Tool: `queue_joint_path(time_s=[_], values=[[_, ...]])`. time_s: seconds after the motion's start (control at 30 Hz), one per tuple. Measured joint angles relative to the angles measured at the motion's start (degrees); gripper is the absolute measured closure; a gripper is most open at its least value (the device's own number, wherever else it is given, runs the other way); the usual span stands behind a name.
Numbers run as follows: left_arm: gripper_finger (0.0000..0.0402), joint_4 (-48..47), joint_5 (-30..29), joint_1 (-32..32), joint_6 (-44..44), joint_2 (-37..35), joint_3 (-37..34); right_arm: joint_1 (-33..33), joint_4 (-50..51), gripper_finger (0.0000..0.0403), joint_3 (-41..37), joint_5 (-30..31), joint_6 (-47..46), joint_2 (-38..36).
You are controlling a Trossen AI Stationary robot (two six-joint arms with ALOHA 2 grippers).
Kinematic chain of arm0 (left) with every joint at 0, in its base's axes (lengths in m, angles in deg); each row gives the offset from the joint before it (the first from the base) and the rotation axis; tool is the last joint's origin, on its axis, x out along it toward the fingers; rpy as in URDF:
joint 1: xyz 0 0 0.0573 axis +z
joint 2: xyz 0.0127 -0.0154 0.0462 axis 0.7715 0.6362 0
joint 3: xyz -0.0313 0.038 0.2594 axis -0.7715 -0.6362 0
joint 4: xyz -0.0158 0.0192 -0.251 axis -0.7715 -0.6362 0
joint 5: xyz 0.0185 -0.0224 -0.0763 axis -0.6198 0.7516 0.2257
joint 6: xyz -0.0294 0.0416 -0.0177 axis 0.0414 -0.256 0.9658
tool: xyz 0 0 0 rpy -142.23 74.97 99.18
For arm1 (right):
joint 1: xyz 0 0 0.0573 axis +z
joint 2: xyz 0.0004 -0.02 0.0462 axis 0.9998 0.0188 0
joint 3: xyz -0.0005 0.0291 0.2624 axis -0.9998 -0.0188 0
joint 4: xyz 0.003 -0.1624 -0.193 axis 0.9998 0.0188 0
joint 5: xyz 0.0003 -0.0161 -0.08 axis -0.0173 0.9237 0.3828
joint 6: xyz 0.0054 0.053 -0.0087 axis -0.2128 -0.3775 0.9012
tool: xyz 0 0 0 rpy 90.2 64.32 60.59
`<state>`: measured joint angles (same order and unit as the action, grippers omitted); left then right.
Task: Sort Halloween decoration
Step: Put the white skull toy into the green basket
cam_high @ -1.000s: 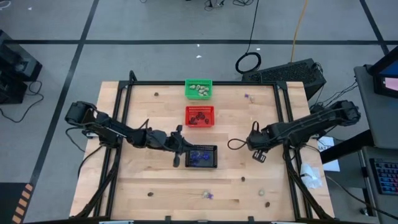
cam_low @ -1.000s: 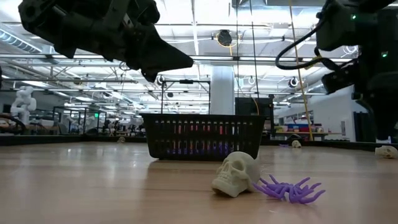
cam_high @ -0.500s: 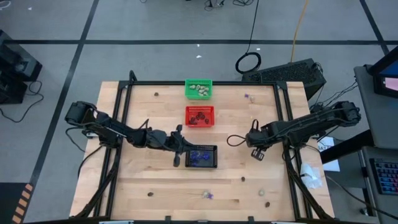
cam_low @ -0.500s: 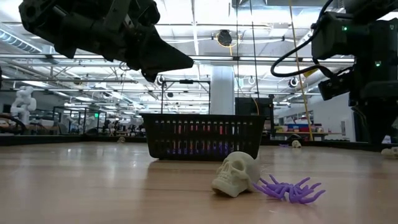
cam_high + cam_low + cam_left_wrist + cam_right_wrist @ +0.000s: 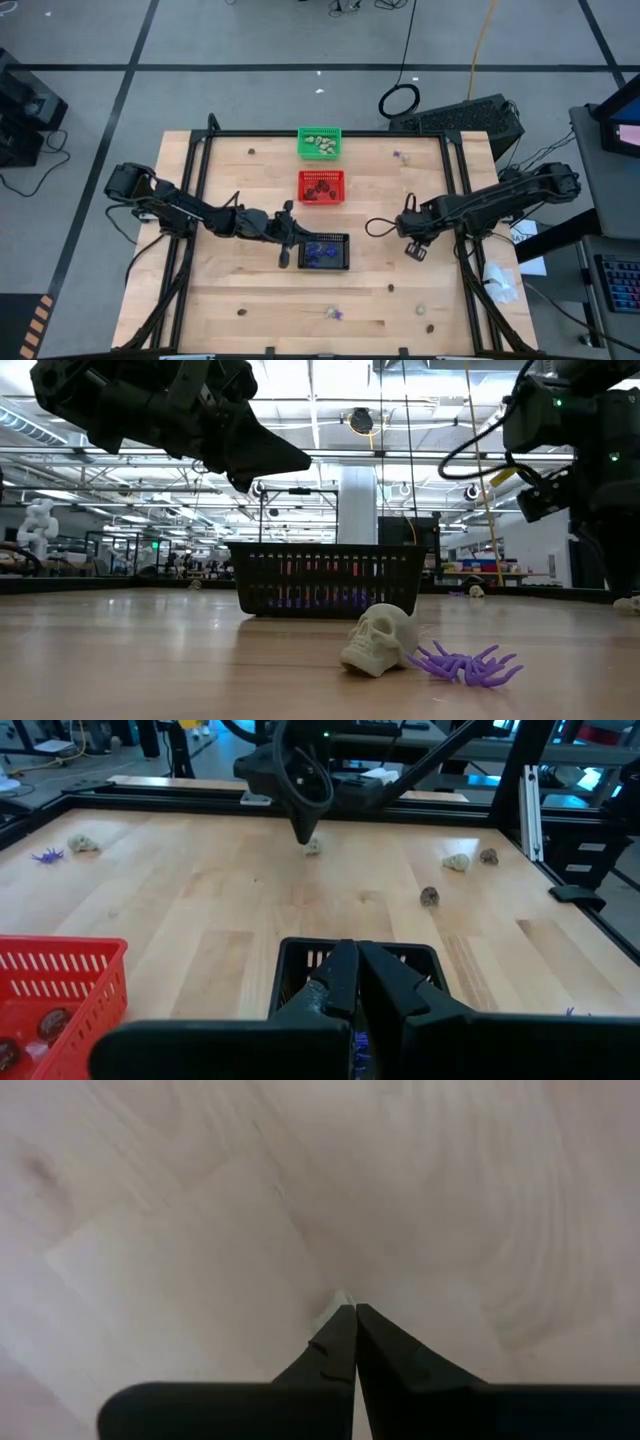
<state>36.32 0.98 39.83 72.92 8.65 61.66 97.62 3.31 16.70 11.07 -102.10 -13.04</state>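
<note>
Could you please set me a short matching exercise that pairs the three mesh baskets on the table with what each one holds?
Things:
1. green basket
2. red basket
3. black basket

Contents:
a. purple trinkets
b. pale cream trinkets
c. dark brown trinkets

Pairs: 1-b, 2-c, 3-a

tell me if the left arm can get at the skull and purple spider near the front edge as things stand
Probably yes: the skull and purple spider lie on open table, nothing over them. The left gripper hangs shut by the black basket.
</note>
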Motion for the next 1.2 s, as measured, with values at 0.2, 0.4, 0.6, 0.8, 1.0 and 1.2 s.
queue_joint_path(time_s=[0.2, 0.4, 0.6, 0.8, 1.0, 1.2], values=[[0.0391, -0.15, 0.00, 0.00, 0.03, 0.00, 0.00, 0.01, 0.01, 0.0403, -2.66, -0.12, -2.28, 0.25], [0.0391, -0.15, -0.01, 0.00, 0.03, 0.00, 0.00, 0.01, -0.01, 0.0403, -3.65, 0.30, -2.47, 0.23], [0.0391, -0.15, -0.01, 0.00, 0.03, 0.00, 0.00, 0.01, 3.10, 0.0403, -2.70, 2.40, -0.47, 0.23], [0.0391, -0.13, -0.02, 0.00, 0.05, 0.00, 0.00, 0.27, 9.54, 0.0399, 1.37, 4.44, 5.17, 0.23], [0.0391, -0.20, -0.06, 0.00, 1.46, 0.00, 0.00, 4.63, 7.98, 0.0341, 2.58, 1.36, 12.58, 0.23], [0.0391, -0.35, -0.95, 0.02, 1.44, 0.00, 0.00, 7.80, 7.51, 0.0246, 2.58, 1.77, 10.56, 0.23]])
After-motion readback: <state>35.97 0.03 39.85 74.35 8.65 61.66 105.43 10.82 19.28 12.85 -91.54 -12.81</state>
